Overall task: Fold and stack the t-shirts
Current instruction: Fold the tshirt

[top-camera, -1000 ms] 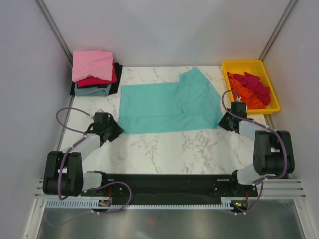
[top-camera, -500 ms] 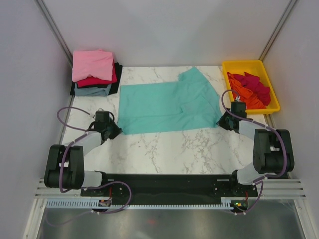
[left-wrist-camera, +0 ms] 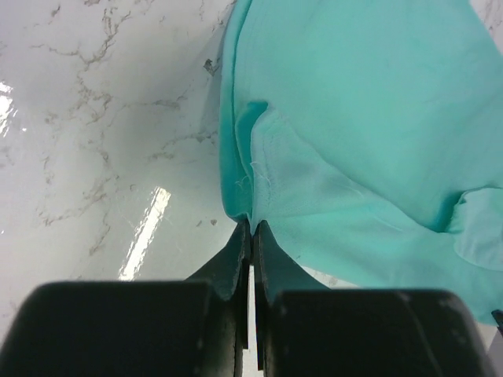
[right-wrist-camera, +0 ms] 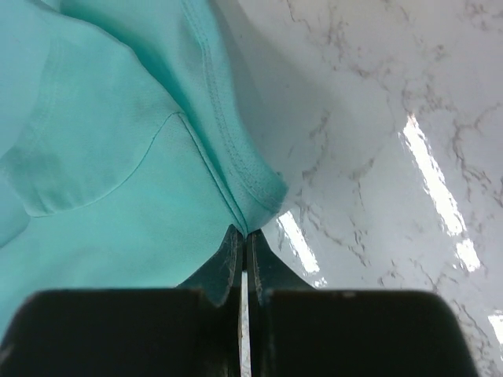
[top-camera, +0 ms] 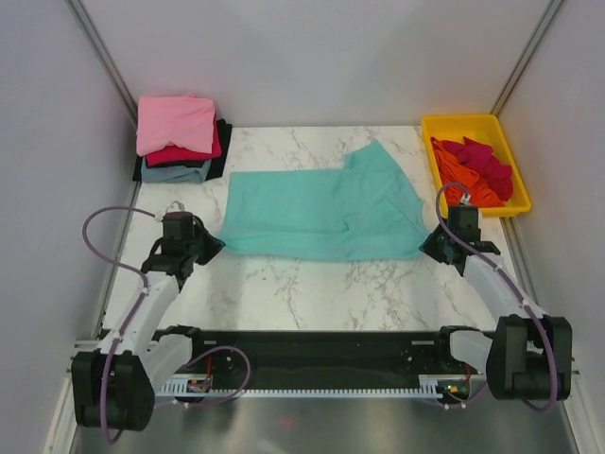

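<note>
Top external view: a teal t-shirt (top-camera: 321, 213) is seen spread across the middle of the marble table (top-camera: 321, 288), with one sleeve pointing toward the far right.
Near hem: it is stretched from one gripper to the other and runs left to right just ahead of both arms.
Left side: the left gripper (top-camera: 210, 248) is clamped on the shirt's near-left corner. In the left wrist view the two fingers are pressed together with a fold of teal hem pinched at their tips.
Right side: the right gripper (top-camera: 427, 248) is clamped on the near-right corner. In the right wrist view a stitched hem is caught between the closed fingertips.
Cloth near the grips: it is doubled over and wrinkled at both corners. A soft shadow is cast on the marble beside each pinched edge.
Far-left corner: a folded stack (top-camera: 178, 137) is set here, with pink on top, crimson and grey-blue below it, and black at the bottom. It lies just beside the teal shirt's far-left edge; whether the two touch cannot be told.
Far-right corner: a yellow tray (top-camera: 454, 125) is placed against the right wall. Crumpled shirts (top-camera: 477, 170) in red and orange are heaped inside it, apart from the teal cloth.
Arms: both are reached forward from their bases, one at each side of the shirt.
</note>
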`<state>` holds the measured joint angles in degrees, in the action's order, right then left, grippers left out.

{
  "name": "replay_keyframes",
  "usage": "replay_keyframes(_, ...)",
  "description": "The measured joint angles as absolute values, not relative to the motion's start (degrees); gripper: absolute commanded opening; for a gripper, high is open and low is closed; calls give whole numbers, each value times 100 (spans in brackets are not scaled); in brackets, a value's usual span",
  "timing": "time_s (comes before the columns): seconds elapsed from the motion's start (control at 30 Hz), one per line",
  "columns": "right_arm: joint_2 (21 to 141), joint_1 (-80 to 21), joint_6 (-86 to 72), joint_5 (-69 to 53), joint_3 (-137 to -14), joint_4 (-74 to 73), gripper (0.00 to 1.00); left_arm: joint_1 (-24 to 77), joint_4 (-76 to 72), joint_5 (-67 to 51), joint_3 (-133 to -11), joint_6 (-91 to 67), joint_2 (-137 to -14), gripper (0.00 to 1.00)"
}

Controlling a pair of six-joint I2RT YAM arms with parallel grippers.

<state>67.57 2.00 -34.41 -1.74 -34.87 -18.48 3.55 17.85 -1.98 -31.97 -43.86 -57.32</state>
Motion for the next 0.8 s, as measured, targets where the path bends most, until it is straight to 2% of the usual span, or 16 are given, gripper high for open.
replay_keyframes(0.2, 5655, 200, -3673, -99, -3173, -2637, 0, 344, 2587, -211, -2974, -4480, -4429, 6)
replay_keyframes(0.23, 5509, 200, -3719, -91, -3144, -2755, 1, 344, 2705, -213, -2930, -4517, -4268, 12)
replay_keyframes(0.27, 5393, 200, -3760, -80, -3120, -2849, 7, 346, 2840, -224, -2888, -4558, -4062, 18)
replay_keyframes(0.3, 5266, 200, -3811, -73, -3094, -2932, 12, 346, 2971, -257, -2851, -4602, -3892, 28)
replay_keyframes(0.33, 5135, 200, -3881, -60, -3074, -3030, 21, 346, 3068, -296, -2840, -4637, -3782, 52)
replay_keyframes(0.37, 5035, 200, -3955, -60, -3072, -3138, 48, 346, 3173, -333, -2836, -4681, -3680, 61)
replay_keyframes(0.43, 4851, 200, -4132, -43, -3072, -3306, 76, 346, 3328, -408, -2836, -4816, -3540, 74)
replay_keyframes(0.47, 4772, 200, -4206, -38, -3072, -3395, 92, 346, 3420, -458, -2840, -4856, -3498, 76)
replay_keyframes(0.53, 4604, 200, -4311, 19, -3081, -3614, 96, 346, 3612, -504, -2875, -4906, -3448, 78)
replay_keyframes(0.8, 4252, 200, -4456, 178, -3588, -4014, 94, 346, 4313, -364, -3933, -4729, -3424, 79)
